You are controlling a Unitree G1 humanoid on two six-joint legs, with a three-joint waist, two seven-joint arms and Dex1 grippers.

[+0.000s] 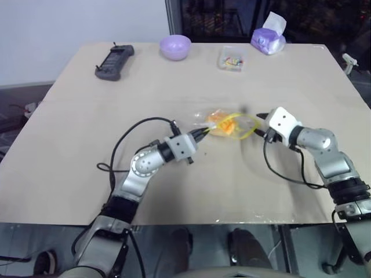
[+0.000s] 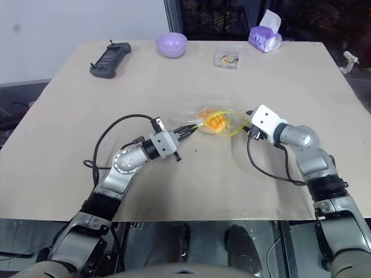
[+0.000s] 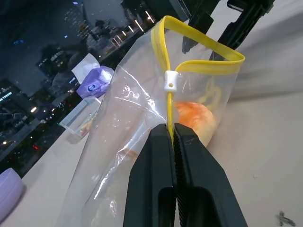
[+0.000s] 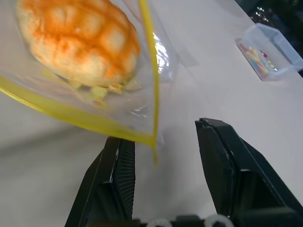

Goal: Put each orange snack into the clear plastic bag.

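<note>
Orange snack inside clear plastic bag; lilac bowl well apart

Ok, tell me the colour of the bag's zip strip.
Yellow. The bag's zip strip shows best in the left wrist view.

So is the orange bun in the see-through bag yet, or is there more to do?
Looks done: the round orange bun with a criss-cross top sits inside the clear plastic bag with the yellow zip strip. In hand: the left gripper is shut on the bag's zip edge, holding it up; the right gripper is open beside the bag's mouth, holding nothing. Left: the mouth is not zipped. I see no other orange snack on the table.
</note>
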